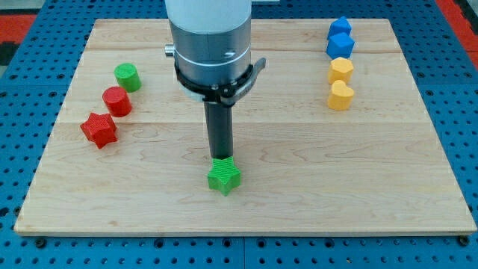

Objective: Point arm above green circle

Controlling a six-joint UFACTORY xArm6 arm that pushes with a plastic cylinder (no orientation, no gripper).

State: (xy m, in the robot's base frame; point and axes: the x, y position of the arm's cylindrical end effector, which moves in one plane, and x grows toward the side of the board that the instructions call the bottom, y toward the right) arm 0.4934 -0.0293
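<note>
The green circle [128, 77] is a small green cylinder at the view's upper left on the wooden board [299, 187]. My tip [222, 158] is near the board's middle, far to the right of and below the green circle. The tip touches the top edge of a green star block [224, 178], which lies just below it. The rod hangs straight down from the grey arm body [209, 45].
A red cylinder [117, 101] and a red star [98, 129] lie below the green circle in a diagonal line. At the view's upper right stand two blue blocks [340, 39] and two yellow blocks [340, 82] in a column.
</note>
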